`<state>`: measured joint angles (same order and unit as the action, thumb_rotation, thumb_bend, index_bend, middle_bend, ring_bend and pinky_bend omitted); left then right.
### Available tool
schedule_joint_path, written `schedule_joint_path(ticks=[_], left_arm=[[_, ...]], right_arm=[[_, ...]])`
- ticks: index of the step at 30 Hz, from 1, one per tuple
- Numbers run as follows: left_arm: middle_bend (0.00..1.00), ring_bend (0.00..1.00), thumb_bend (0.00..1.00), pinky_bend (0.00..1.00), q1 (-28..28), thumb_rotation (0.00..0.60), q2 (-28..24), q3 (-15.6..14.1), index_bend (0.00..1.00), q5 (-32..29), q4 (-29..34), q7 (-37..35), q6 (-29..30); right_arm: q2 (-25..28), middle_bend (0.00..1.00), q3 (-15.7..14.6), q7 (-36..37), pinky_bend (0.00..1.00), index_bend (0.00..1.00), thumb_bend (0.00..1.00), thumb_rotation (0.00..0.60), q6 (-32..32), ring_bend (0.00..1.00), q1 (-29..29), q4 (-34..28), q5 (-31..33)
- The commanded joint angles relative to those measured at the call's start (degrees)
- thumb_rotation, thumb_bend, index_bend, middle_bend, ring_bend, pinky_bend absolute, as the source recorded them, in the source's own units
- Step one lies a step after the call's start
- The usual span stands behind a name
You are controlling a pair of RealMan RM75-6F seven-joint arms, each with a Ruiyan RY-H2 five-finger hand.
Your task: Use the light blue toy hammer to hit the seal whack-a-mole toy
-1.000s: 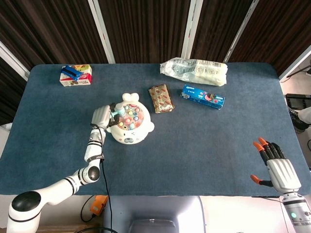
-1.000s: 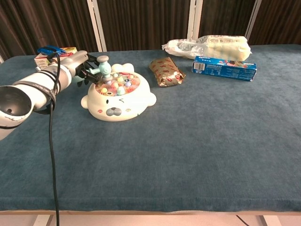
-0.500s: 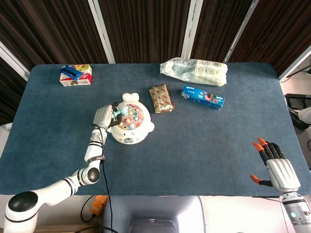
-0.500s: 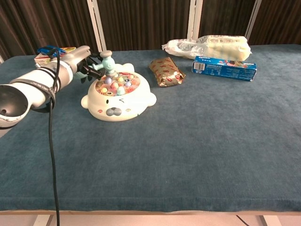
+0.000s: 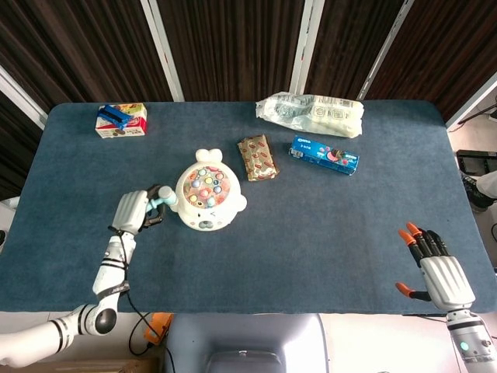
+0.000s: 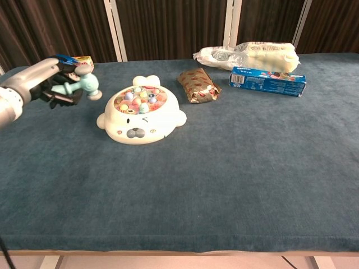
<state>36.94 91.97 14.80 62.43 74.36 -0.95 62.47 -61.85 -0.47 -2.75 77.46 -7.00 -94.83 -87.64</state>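
Light blue toy hammer (image 6: pixel 84 83), clamped in the left hand (image 5: pixel 130 211), hangs left of the seal whack-a-mole toy (image 5: pixel 206 199); a clean strike means swinging right, squarely onto the pegs. Right hand (image 5: pixel 441 272) idle, fingers spread, lower right.

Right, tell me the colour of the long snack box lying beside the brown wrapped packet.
The long snack box is blue with white lettering, clearest in the chest view.

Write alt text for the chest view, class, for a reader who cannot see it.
The robot's left hand holds a light blue toy hammer raised left of the seal whack-a-mole toy on a blue table. Four snack packages lie behind.
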Motion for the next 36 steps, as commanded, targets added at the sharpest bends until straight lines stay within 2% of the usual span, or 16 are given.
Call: schedule_joint_path(ticks=[1, 7, 13, 22, 26, 28, 31, 36], left_arm=[[0.97, 0.89, 0.82, 1.00, -2.51, 0.600, 1.38, -2.70, 0.74, 2.55, -4.76, -3.10, 1.76], [0.96, 0.88, 0.82, 1.00, -4.29, 0.600, 6.36, -4.92, 0.74, 4.73, -14.91, -6.94, 1.58], [0.96, 0.86, 0.80, 1.00, -5.13, 0.600, 10.16, -5.81, 0.74, 6.99, -21.96, -9.71, 1.72], [0.90, 0.76, 0.78, 1.00, -5.85, 0.600, 13.94, -6.55, 0.72, 9.23, -28.89, -10.37, 1.48], [0.88, 0.71, 0.77, 1.00, -5.94, 0.600, 14.25, -6.50, 0.71, 9.34, -29.62, -9.29, 0.36], [0.86, 0.66, 0.77, 0.92, -5.98, 0.600, 14.15, -6.39, 0.69, 9.29, -29.44, -8.52, -0.22], [0.82, 0.63, 0.74, 0.63, -6.00, 0.600, 13.72, -6.19, 0.67, 9.18, -28.89, -7.95, -1.22], [0.72, 0.57, 0.65, 0.52, -6.25, 0.600, 13.52, -6.34, 0.60, 10.39, -29.34, -8.09, -0.54]], right_arm=[[-0.25, 0.00, -0.16, -0.40, 0.00, 0.00, 0.29, 0.600, -0.22, 0.00, -0.14, -0.10, -0.24], [-0.61, 0.00, -0.18, -1.05, 0.00, 0.00, 0.29, 0.600, -0.58, 0.00, -0.36, -0.22, -0.19], [-0.68, 0.00, -0.07, -1.23, 0.00, 0.00, 0.29, 0.600, -0.78, 0.00, -0.45, -0.15, 0.19], [-0.68, 0.00, -0.10, -1.23, 0.00, 0.00, 0.29, 0.600, -0.77, 0.00, -0.48, -0.16, 0.23], [-0.72, 0.00, -0.18, -1.28, 0.00, 0.00, 0.29, 0.600, -0.93, 0.00, -0.57, -0.14, 0.11], [-0.74, 0.00, -0.18, -1.37, 0.00, 0.00, 0.29, 0.600, -0.90, 0.00, -0.55, -0.17, 0.18], [-0.75, 0.00, -0.17, -1.44, 0.00, 0.00, 0.29, 0.600, -0.90, 0.00, -0.54, -0.21, 0.26], [-0.75, 0.00, -0.17, -1.52, 0.00, 0.00, 0.29, 0.600, -0.96, 0.00, -0.55, -0.22, 0.39]])
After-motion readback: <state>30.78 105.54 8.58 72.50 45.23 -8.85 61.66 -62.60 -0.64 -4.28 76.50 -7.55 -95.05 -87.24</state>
